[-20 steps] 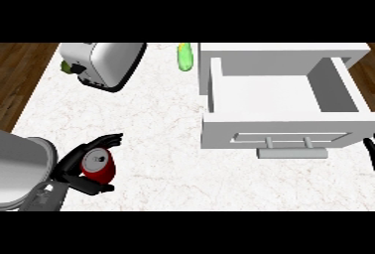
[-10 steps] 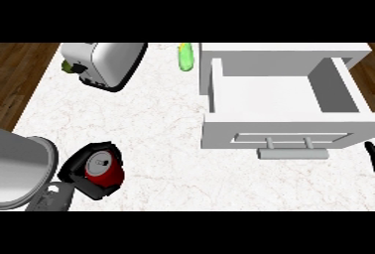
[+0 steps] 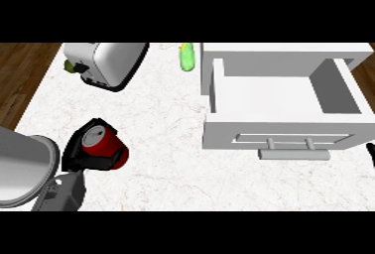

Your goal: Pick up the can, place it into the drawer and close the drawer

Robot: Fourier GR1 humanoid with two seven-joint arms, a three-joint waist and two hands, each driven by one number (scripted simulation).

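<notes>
nearest us, at the lower left, our left hand [image 3: 82,159] comes in over a grey forearm, its black fingers curled round the red can [image 3: 102,144] — we hold it with its silver top showing toward us and its body tilted, the long axis leaning down and to the right. the can sits over the left part of the white marbled counter [image 3: 161,124], well apart from where it has to go. at the far right edge, only a dark sliver of our right hand [image 3: 371,152] shows; we cannot tell how its fingers stand.

the relation that matters for the coming move: the open drawer [image 3: 282,96] lies to the right of the can and a little farther from us, with its front panel and handle [image 3: 293,144] on the near side. its white tray looks bare and open from above, so we judge the carry must go rightward across the counter, clearing the near front wall before lowering. the right hand is nearer the handle, and may suit the closing push better.

farther back stand a silver toaster [image 3: 110,62] at upper left and a slim green thing [image 3: 187,56] — perhaps a vegetable — beside the drawer's rear corner.
</notes>
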